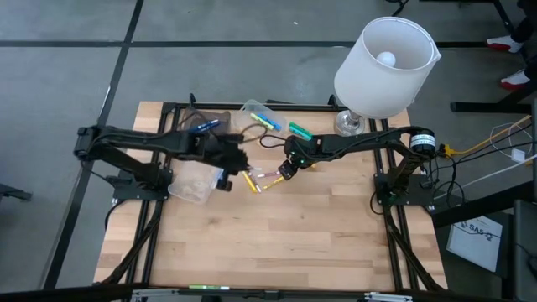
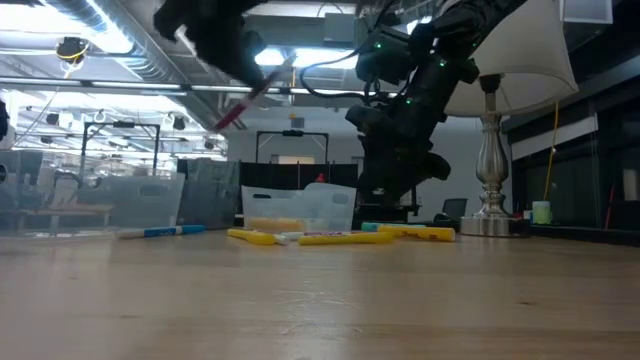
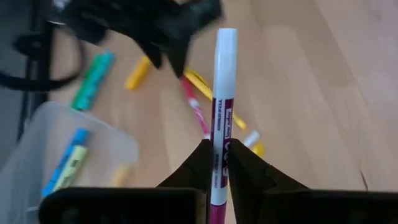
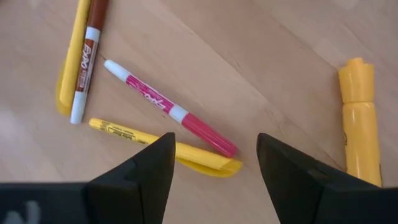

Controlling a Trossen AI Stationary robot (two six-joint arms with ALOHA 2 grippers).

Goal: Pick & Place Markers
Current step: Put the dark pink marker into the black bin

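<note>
My left gripper (image 1: 235,159) is shut on a maroon-and-white marker (image 3: 222,99), held well above the table in the low view (image 2: 255,95). My right gripper (image 4: 214,168) is open and empty, low over a pink marker (image 4: 168,106), a thin yellow marker (image 4: 161,146) and a brown marker (image 4: 93,37) that lie flat on the wood. It also shows in the high view (image 1: 288,170). A thick yellow marker (image 4: 360,118) lies to one side. A clear container (image 3: 62,155) holds blue and yellow markers. A green marker (image 1: 299,130) lies farther back. My left gripper pinches the marker's printed barrel (image 3: 217,163) between its two fingers, with the fingers across it. The white end (image 3: 226,37) sticks out past the fingertips and the maroon end runs back between them. In the low view the marker is tilted and clear of the table.
A white-shaded lamp (image 1: 386,67) stands at the table's far right. Clear plastic containers (image 1: 193,183) sit at the far middle (image 1: 252,111) and under the left arm. A blue marker (image 2: 160,232) lies on the table at the left. The near half of the table (image 1: 277,243) is bare wood.
</note>
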